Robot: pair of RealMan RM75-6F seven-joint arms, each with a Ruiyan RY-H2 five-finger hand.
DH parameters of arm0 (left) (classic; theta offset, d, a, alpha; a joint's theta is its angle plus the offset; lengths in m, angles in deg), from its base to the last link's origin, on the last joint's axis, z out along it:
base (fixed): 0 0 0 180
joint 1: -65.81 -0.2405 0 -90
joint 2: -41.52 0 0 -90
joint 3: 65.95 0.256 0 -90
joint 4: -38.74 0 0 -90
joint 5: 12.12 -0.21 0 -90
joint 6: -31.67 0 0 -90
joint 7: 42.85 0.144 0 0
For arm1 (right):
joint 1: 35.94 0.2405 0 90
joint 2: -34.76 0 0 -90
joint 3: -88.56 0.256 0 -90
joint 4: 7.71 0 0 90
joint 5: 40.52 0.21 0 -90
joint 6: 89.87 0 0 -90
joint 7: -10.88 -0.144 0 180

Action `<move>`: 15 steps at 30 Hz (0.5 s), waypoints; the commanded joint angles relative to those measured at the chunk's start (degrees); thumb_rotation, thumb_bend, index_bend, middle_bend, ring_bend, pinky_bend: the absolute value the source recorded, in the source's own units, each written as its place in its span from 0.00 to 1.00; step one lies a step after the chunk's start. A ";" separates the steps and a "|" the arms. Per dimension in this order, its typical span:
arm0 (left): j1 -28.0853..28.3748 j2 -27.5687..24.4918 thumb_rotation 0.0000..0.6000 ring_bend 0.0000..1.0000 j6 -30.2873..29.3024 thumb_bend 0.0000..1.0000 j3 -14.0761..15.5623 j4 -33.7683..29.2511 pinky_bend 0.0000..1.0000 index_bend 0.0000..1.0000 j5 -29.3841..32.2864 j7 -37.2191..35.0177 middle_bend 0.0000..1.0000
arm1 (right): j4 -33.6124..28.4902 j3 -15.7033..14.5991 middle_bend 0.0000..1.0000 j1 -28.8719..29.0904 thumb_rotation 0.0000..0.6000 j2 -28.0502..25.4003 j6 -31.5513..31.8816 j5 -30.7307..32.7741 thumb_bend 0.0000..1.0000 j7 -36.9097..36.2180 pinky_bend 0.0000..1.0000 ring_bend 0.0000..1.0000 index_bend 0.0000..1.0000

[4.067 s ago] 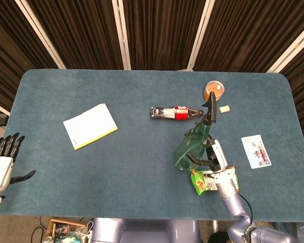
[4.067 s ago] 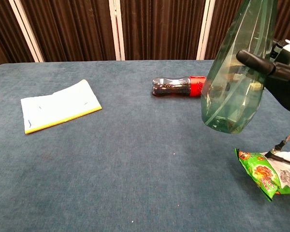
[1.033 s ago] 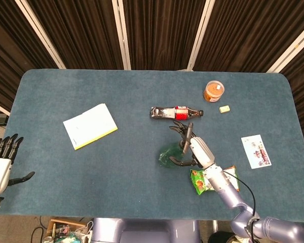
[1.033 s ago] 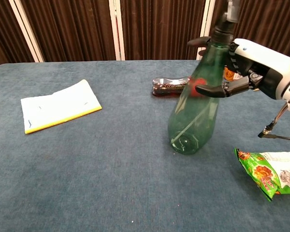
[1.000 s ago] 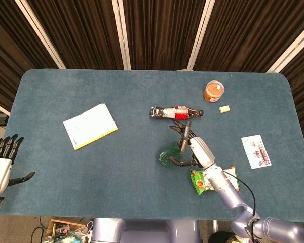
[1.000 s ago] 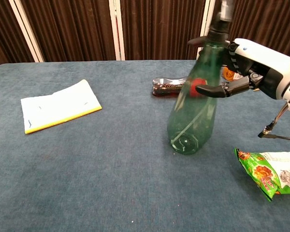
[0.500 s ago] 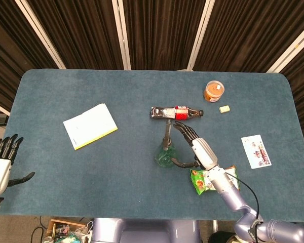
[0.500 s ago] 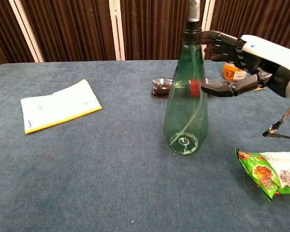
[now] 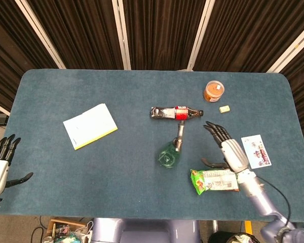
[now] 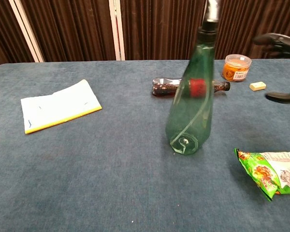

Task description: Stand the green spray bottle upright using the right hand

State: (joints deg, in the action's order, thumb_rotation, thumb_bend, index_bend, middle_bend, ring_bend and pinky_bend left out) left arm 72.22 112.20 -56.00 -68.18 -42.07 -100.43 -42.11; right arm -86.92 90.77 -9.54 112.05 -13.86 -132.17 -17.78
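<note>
The green spray bottle (image 10: 189, 108) rests on its base near the table's middle, leaning to the right, its grey nozzle (image 10: 210, 12) at the top. From above, the spray bottle (image 9: 168, 154) shows its nozzle pointing toward the cola bottle. My right hand (image 9: 229, 148) hovers well to the right of it, fingers spread, holding nothing. In the chest view only the right hand's dark fingers (image 10: 278, 40) show at the right edge. My left hand (image 9: 0, 164) hangs open off the table's left side.
A cola bottle (image 9: 175, 113) lies just behind the spray bottle. A green snack bag (image 9: 213, 179) lies under my right forearm. An orange jar (image 9: 214, 91), a small yellow block (image 9: 224, 108) and a card (image 9: 256, 151) sit to the right; a notebook (image 9: 90, 126) lies left.
My right hand has let go of the spray bottle and pulled away to the right. The bottle, upright half a second ago, now leans to the right.
</note>
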 commanded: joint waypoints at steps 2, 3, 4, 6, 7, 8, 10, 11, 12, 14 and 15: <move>-0.04 -0.05 1.00 0.00 -0.16 0.02 0.02 -0.26 0.05 0.00 -0.17 0.23 0.00 | 1.92 -2.38 0.00 -2.01 1.00 -5.14 -1.33 0.21 0.28 6.61 0.00 0.00 0.00; -0.05 -0.06 1.00 0.00 -0.21 0.02 0.01 -0.31 0.05 0.00 -0.21 0.29 0.00 | 2.43 -2.93 0.00 -2.31 1.00 -6.47 -2.13 0.45 0.28 10.35 0.00 0.00 0.00; -0.05 -0.08 1.00 0.00 -0.26 0.02 0.00 -0.38 0.05 0.00 -0.26 0.34 0.00 | 2.44 -3.44 0.00 -2.72 1.00 -7.98 -3.26 1.23 0.28 15.06 0.00 0.00 0.00; -0.06 -0.12 1.00 0.00 -0.48 0.02 0.00 -0.53 0.05 0.00 -0.49 0.44 0.00 | -0.04 -3.69 0.00 -4.40 1.00 -11.74 -5.80 6.16 0.29 30.73 0.00 0.00 0.00; -0.05 -0.13 1.00 0.00 -0.57 0.02 0.02 -0.58 0.05 0.00 -0.64 0.52 0.00 | -2.72 -3.38 0.00 -5.64 1.00 -13.28 -6.21 9.95 0.29 38.52 0.00 0.00 0.00; -0.04 -0.16 1.00 0.00 -0.74 0.02 0.03 -0.65 0.05 0.00 -0.85 0.56 0.00 | -6.02 -2.36 0.00 -7.60 1.00 -14.20 -4.25 14.57 0.29 45.66 0.00 0.00 0.00; -0.16 -0.23 1.00 0.00 -1.12 0.02 0.11 -0.75 0.05 0.00 -1.19 0.51 0.00 | -12.23 -0.21 0.00 -11.64 1.00 -12.52 3.93 18.47 0.29 50.49 0.00 0.00 0.00; -0.25 -0.27 1.00 0.00 -1.32 0.02 0.13 -0.78 0.05 0.00 -1.27 0.44 0.00 | -13.65 0.07 0.00 -13.25 1.00 -11.67 6.92 18.39 0.29 49.89 0.00 0.00 0.00; -0.32 -0.27 1.00 0.00 -1.54 0.02 0.11 -0.77 0.05 0.00 -1.35 0.39 0.00 | -14.24 0.05 0.00 -14.74 1.00 -10.89 9.46 17.52 0.29 48.08 0.00 0.00 0.00; -0.49 -0.27 1.00 0.00 -1.99 0.02 0.11 -0.70 0.05 0.00 -1.55 0.25 0.00 | -12.94 -0.88 0.00 -17.09 1.00 -9.60 12.72 14.86 0.29 44.54 0.00 0.00 0.00; -0.52 -0.25 1.00 0.00 -2.09 0.02 0.12 -0.68 0.05 0.00 -1.62 0.14 0.00 | -11.88 -1.22 0.00 -17.82 1.00 -9.12 13.45 14.33 0.29 43.99 0.00 0.00 0.00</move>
State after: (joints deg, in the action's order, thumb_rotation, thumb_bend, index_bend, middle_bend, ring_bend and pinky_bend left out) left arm 71.74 111.95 -58.06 -68.07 -42.76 -102.02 -41.93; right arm -93.88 89.30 -17.97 103.21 -11.42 -121.15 27.24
